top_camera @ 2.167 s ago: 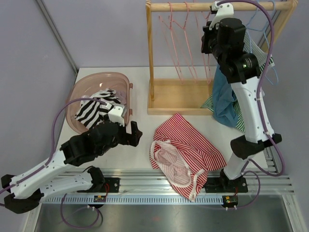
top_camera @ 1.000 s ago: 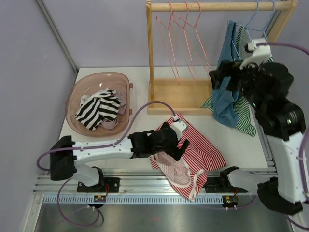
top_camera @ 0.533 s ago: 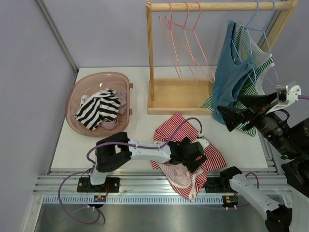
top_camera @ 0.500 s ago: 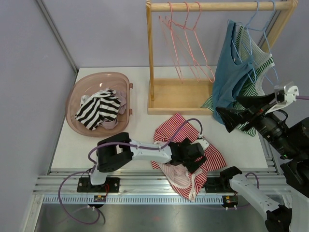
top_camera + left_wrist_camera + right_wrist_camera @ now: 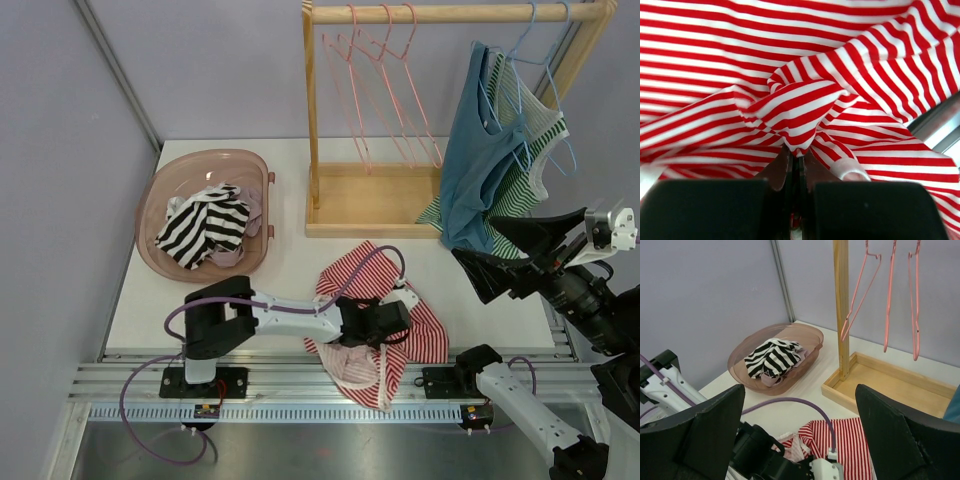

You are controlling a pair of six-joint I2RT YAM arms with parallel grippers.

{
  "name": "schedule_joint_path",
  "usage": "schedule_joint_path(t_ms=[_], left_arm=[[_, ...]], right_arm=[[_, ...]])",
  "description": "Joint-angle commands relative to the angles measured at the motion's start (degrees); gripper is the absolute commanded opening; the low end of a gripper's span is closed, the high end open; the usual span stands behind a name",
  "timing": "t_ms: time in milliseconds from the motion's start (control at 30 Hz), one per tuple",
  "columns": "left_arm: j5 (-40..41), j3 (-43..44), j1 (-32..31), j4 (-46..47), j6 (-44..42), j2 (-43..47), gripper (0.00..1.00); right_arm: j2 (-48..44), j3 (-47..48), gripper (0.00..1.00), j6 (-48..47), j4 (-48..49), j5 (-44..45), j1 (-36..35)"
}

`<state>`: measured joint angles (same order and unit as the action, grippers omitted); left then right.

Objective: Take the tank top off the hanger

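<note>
tank top [image 5: 805, 107] fold pinched by left claw [image 5: 796, 156], clear only in wrist view

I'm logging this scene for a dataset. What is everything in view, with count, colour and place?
table: one, white, under everything
rack: one, wooden, back of the table
pink hangers: three, empty, left part of the rail
blue hangers: light blue, count unclear, right part of the rail
blue tank top: one, hanging at the right
green striped tank top: one, green and white, behind the blue one
basin: one, translucent pink, left side of the table
striped garment: one, black and white, in the basin
red striped top: one, red and white, crumpled at the near edge
left gripper: shut on the red striped top
right gripper: open, empty, in the air at the right
</note>
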<state>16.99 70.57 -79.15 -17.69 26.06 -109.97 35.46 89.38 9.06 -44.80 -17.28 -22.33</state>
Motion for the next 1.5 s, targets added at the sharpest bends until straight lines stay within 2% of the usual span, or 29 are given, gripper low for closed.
schedule_joint_path(t_ms=[0, 333, 567, 700, 733, 800, 900, 1100, 1333, 1400, 1467], left_arm=[[8.3, -2.7, 1.1, -5.6, 1.4, 10.0, 0.00], [21.7, -4.3, 8.3, -21.4, 2.0, 34.1, 0.00], [22.7, 4.7, 24.1, -29.6, -3.3, 45.9, 0.00], [19.8, 11.7, 33.9, -31.2, -6.9, 47.0, 0.00], [18.2, 13.0, 38.2, -31.0, -8.3, 46.8, 0.00], [14.2, 16.2, 42.1, -29.7, -10.6, 46.2, 0.00], [6.2, 22.0, 53.2, -29.2, -12.4, 42.9, 0.00], [-0.7, 33.0, 65.6, -30.0, -14.9, 31.3, 0.00], [-1.8, 38.4, 74.4, -29.5, -14.0, 19.0, 0.00], [-1.0, 36.5, 75.4, -28.6, -13.9, 14.0, 0.00], [-2.8, 34.0, 76.1, -27.3, -13.4, 8.8, 0.01]], right_arm=[[0.3, 0.6, 0.99, 0.3, 1.6, -0.6, 0.3], [-0.1, -1.8, 0.99, 0.1, 3.2, 1.6, 0.2], [2.8, 0.3, 0.99, -0.3, 2.8, 5.8, 0.2], [3.5, -0.3, 1.00, 1.3, 3.8, 9.8, 0.3], [3.6, -0.7, 0.99, 1.7, 4.2, 10.0, 0.2], [4.4, -1.1, 0.99, 1.8, 4.3, 10.4, 0.3], [5.5, -1.5, 0.99, 1.8, 4.5, 10.8, 0.3], [6.9, -3.0, 0.99, 1.6, 5.2, 11.6, 0.3], [9.4, -4.0, 0.99, 1.7, 6.3, 12.7, 0.3], [10.5, -3.7, 1.00, 3.1, 6.0, 16.9, 0.3], [12.1, -2.6, 0.99, 4.8, 4.0, 25.2, 0.3]])
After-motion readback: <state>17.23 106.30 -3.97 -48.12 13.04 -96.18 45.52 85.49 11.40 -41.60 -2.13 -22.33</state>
